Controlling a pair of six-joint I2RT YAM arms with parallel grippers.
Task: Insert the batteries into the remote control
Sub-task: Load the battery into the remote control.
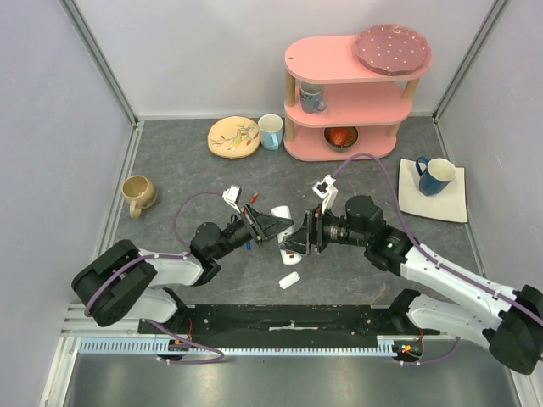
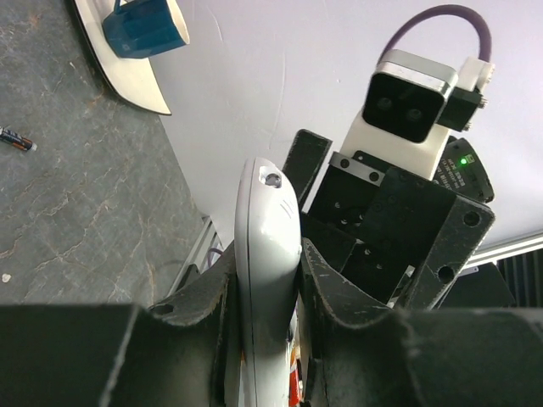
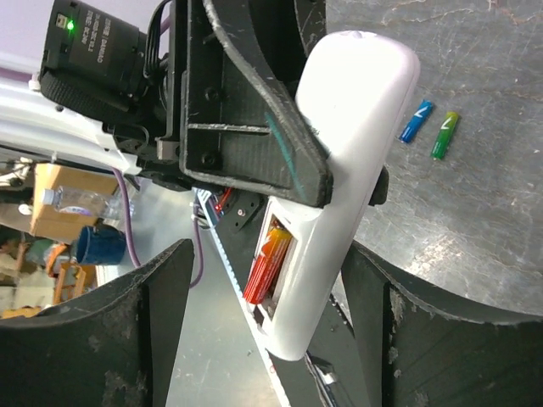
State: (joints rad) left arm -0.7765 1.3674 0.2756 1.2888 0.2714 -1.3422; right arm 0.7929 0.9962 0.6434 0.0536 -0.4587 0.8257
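Note:
My left gripper (image 1: 270, 225) is shut on the white remote control (image 1: 282, 214) and holds it above the table. In the left wrist view the remote (image 2: 267, 203) stands edge-on between the fingers (image 2: 331, 280). In the right wrist view the remote (image 3: 356, 127) shows its open back, with a red-orange battery (image 3: 270, 263) lying in the compartment. My right gripper (image 3: 280, 339) is open, its fingers (image 3: 144, 322) apart on either side of the remote's lower end; I see no contact. A blue battery (image 3: 416, 120) and a green battery (image 3: 444, 134) lie on the table.
The small white back cover (image 1: 290, 279) lies on the table near the arms. Two more batteries lie on the table. A pink shelf (image 1: 348, 93), a patterned plate (image 1: 233, 137), a beige mug (image 1: 138, 193) and a blue mug (image 1: 435, 175) on a white plate stand farther off.

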